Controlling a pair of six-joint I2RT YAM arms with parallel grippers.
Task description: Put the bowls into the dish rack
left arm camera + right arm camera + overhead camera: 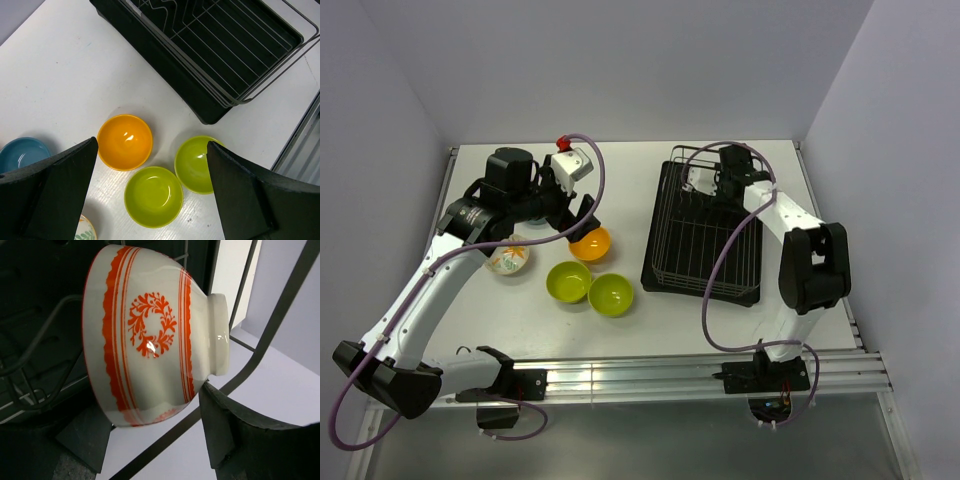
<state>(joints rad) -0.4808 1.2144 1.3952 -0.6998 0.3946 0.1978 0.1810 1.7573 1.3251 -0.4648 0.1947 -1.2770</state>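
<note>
orange bowl sits open side up on the white table, a little left of the dish rack and right under the left gripper. that gripper hangs above it with its jaws spread wide and nothing between them. in the left wrist view its 2 black fingers stand either side of the cluster of bowls below.

in that cluster, the first lime green bowl lies just in front of the orange one. the second lime green bowl is right beside it, on the rack side, and the 2 rims look to be touching. both are upright and empty. a cream bowl with small coloured marks sits to the left, partly under the left arm. a blue bowl shows in the left wrist view, at the frame's left edge, half hidden behind a finger.

1 bowl is in the rack: a white bowl with orange-red bands and a leafy wreath. it lies tipped on its side among the wires at the rack's far end. the right gripper is down there with it, 1 finger by the rim and the other under the foot. whether those fingers are pressing the bowl or have let go, i cannot tell. the rest of the rack holds no bowls.
</note>
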